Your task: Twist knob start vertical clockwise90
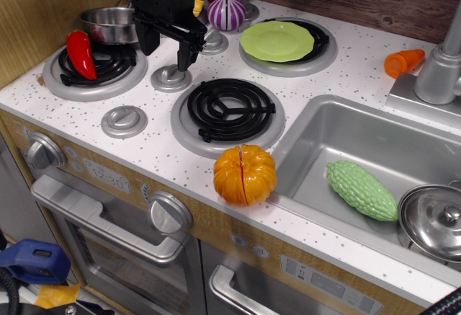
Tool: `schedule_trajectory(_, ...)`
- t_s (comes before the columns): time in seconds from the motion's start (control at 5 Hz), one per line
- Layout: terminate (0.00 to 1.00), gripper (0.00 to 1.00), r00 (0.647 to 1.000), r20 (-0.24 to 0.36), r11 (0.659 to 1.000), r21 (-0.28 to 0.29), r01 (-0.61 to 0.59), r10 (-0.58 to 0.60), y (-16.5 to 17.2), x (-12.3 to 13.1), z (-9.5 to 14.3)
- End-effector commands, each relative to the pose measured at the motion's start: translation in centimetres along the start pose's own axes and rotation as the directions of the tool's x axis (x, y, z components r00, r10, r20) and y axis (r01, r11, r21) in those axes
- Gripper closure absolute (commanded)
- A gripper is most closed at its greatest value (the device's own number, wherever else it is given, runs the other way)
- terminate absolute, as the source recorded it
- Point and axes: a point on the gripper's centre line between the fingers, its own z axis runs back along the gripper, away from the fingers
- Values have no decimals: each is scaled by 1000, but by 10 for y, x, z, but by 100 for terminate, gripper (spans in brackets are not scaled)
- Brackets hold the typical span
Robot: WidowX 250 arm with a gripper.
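None of the quarter turn can be judged done | gripper (167,50) is seen with fingers spread wide, nothing held, hovering | the knob (171,78) lies just below its fingertips, not gripped, ridge direction hard to read | left: descent, closing on the ridge, clockwise rotation | red pepper (80,53) sits off to its side

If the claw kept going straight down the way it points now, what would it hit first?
Most likely the knob: the open claw points down with its fingers hanging just above and around it. Depth is hard to judge from this one view, so one finger could meet the countertop beside it instead.
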Motion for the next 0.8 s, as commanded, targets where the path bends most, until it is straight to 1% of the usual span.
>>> schedule_trajectory(0.0,0,0,1000,0,1000,0,0,0,0,0,0)
schedule_trajectory(0.4,0,0,1000,11,1000,0,17,-17,5,4,-5)
schedule_trajectory(0.6,0,0,1000,13,1000,2,21,-21,6,3,-3)
